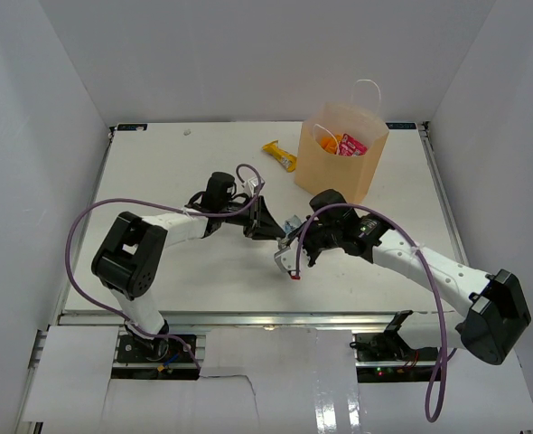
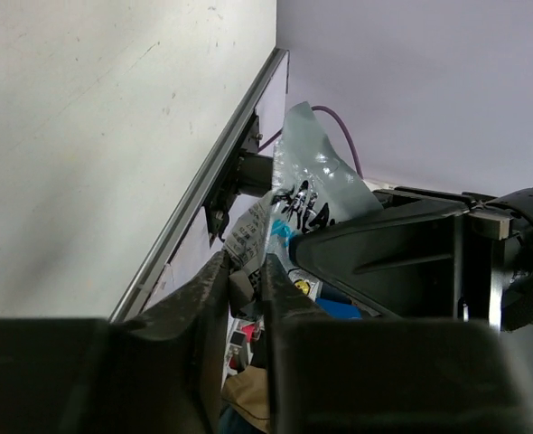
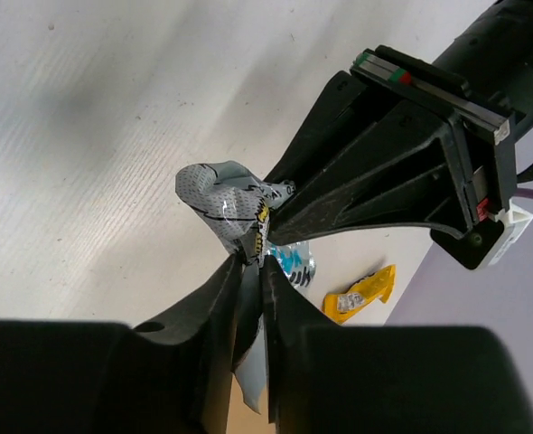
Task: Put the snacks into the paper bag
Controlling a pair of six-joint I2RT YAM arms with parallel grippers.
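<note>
A grey-blue snack packet (image 1: 293,222) hangs over the middle of the table, between my two grippers. My left gripper (image 1: 278,231) is opening slightly, letting go of its one end (image 2: 312,181). My right gripper (image 3: 251,262) is shut on the crumpled other end (image 3: 221,201), right against the left gripper's tips (image 3: 289,203). The tan paper bag (image 1: 339,172) stands upright at the back right, with an orange packet (image 1: 328,142) and a pink packet (image 1: 352,145) inside. A yellow bar (image 1: 280,155) lies on the table left of the bag.
White walls close in the table on the left, back and right. A metal rail (image 2: 203,194) runs along the table edge. Purple cables (image 1: 81,235) loop off both arms. The yellow bar (image 3: 361,291) lies just past the joined grippers.
</note>
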